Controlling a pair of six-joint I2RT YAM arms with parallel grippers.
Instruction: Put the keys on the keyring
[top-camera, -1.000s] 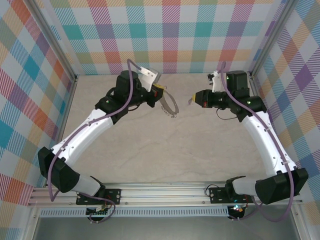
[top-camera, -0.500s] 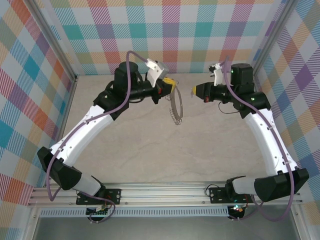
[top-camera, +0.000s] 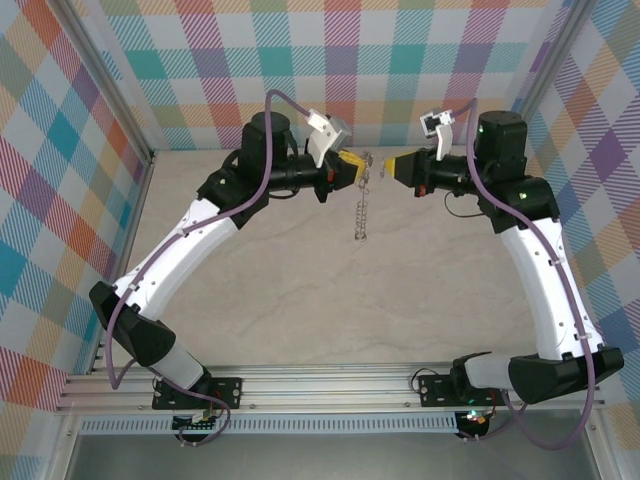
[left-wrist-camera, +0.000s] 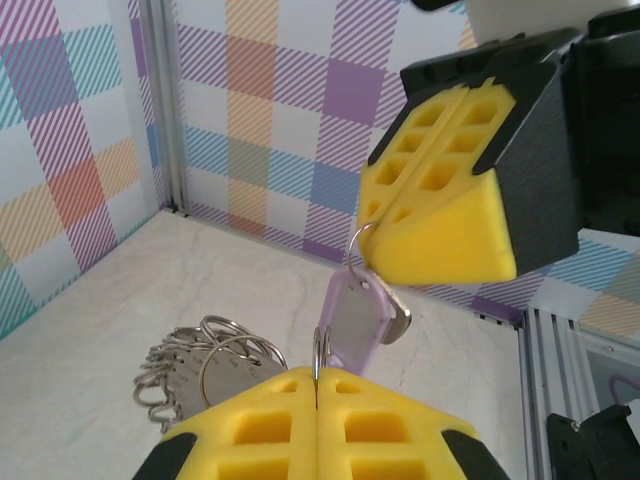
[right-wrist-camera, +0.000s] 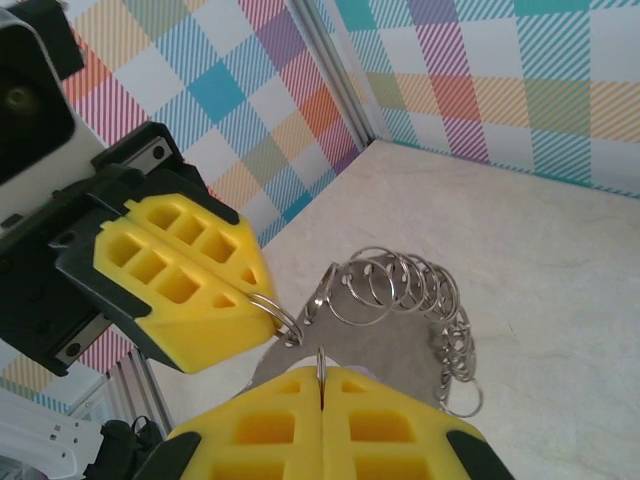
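The keyring (top-camera: 360, 210), a stiff, flat grey loop with small metal rings along its edge, dangles above the table from my left gripper (top-camera: 355, 168). That gripper is shut on one of its rings (right-wrist-camera: 277, 313), and the rest of the loop (right-wrist-camera: 420, 285) hangs behind. My right gripper (top-camera: 392, 167) faces it tip to tip, a small gap away. It is shut on the small wire ring (right-wrist-camera: 321, 362) of the key (left-wrist-camera: 352, 318), whose lilac head hangs under its yellow fingers (left-wrist-camera: 440, 200). In the left wrist view my left gripper (left-wrist-camera: 318, 378) pinches a ring edge-on, just in front of the lilac head. The flat loop (left-wrist-camera: 195, 365) hangs to the left.
The beige table top (top-camera: 330, 300) lies well below both grippers. Checked walls (top-camera: 340, 60) with metal corner posts (top-camera: 110, 110) close in the back and sides. The arm bases sit on the rail (top-camera: 330, 385) at the near edge.
Both grippers have risen, and the left one has moved inward, until their tips nearly meet. The loop, spread wide beside the left gripper a second ago, now hangs edge-on as a thin line.
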